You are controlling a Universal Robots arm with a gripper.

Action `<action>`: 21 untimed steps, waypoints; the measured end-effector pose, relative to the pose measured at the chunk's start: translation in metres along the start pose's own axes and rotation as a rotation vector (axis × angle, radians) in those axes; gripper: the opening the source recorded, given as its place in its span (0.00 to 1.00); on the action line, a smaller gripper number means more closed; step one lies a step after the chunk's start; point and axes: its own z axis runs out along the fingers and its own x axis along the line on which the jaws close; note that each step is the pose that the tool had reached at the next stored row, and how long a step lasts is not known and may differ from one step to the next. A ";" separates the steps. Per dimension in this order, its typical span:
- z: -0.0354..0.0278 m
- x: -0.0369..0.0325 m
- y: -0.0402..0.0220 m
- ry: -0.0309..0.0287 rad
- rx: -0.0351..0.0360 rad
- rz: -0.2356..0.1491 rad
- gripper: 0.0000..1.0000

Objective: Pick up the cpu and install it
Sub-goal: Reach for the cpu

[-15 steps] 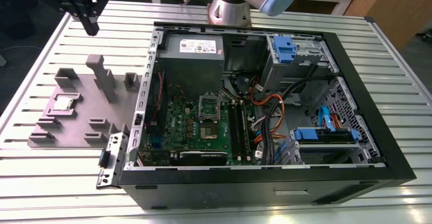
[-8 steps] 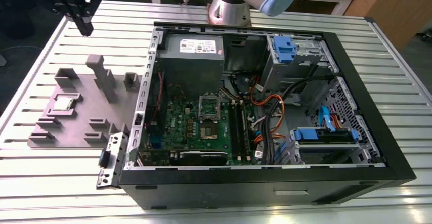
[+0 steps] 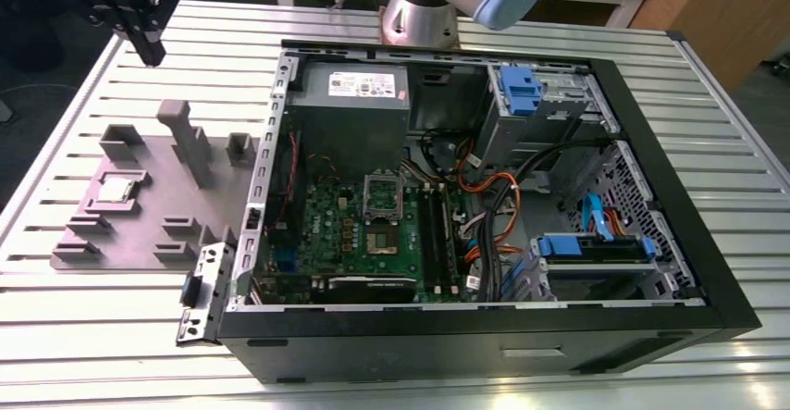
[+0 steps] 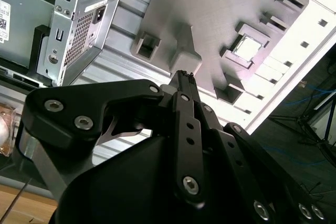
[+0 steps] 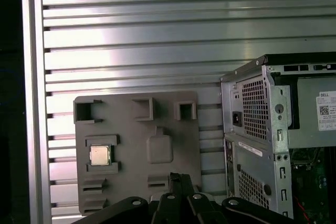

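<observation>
The cpu (image 3: 120,189) is a small silvery square chip lying in a recess of the grey holder plate (image 3: 210,208), at the exterior view's left beside the open computer case. It also shows as the cpu (image 5: 100,155) in the first wrist view and the cpu (image 4: 247,47) in the second wrist view. My gripper (image 3: 151,56) hangs well above the table, over the far end of the plate and apart from the chip. In both wrist views its fingers meet at the tips, gripper (image 4: 184,74) and gripper (image 5: 181,178), with nothing between them.
The black computer case (image 3: 691,271) lies open on the slatted aluminium table (image 3: 74,336). Inside are a green motherboard (image 3: 339,243) with its silver socket frame (image 3: 380,191), a grey power supply (image 3: 351,86), drive bays with blue clips and bundled cables. A tall post rises from the holder plate.
</observation>
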 end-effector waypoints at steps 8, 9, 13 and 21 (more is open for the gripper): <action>0.0000 0.0020 -0.0001 0.0000 -0.0001 0.000 0.11; -0.0001 0.0028 -0.0002 0.0000 0.0000 0.000 0.11; -0.0002 0.0065 -0.0005 -0.0001 0.0000 0.000 0.11; -0.0004 0.0122 -0.0010 0.0000 0.0000 0.000 0.11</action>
